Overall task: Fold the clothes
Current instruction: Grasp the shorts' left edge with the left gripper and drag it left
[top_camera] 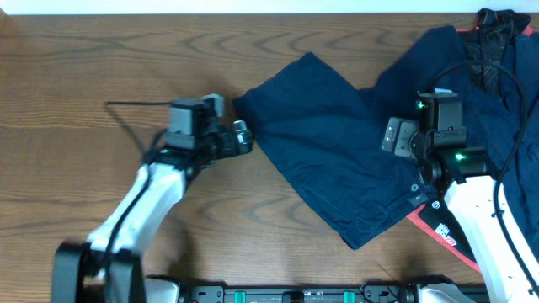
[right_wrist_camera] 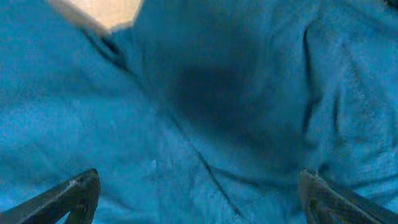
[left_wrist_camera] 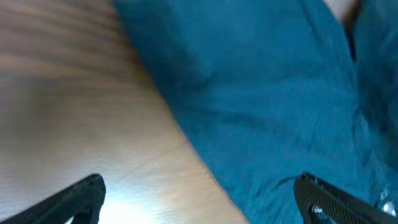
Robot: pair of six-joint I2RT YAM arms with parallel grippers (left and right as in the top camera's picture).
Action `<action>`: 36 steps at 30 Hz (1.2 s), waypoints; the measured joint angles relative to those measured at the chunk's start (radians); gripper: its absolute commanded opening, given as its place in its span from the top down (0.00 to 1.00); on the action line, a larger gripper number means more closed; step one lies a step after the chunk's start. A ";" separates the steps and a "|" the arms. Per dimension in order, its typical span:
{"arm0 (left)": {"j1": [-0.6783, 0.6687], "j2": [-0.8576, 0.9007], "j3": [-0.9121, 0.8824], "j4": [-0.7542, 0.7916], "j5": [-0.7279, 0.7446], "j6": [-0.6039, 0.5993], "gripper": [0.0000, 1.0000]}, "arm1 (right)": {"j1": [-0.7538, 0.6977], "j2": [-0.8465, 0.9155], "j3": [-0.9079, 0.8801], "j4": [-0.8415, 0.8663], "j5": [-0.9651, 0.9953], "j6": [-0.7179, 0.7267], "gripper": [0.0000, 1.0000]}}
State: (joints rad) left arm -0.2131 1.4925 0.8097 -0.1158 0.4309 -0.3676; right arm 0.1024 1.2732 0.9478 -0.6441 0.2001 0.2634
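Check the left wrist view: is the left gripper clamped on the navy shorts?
No: the left gripper has its fingers wide apart, and the navy shorts lie unpinched on the table.

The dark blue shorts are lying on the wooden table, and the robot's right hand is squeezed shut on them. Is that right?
Not quite. The right hand is open, not shut: the right wrist view shows its fingers spread wide over the cloth. The dark blue shorts do lie on the wooden table.
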 measured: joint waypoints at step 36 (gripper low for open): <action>0.151 0.375 0.079 0.516 -0.017 -0.153 0.94 | -0.005 0.000 0.000 -0.077 -0.047 0.022 0.01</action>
State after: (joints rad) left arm -0.0620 1.8675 0.8890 0.4000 0.4141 -0.5201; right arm 0.0971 1.2732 0.9478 -0.7212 0.1532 0.2855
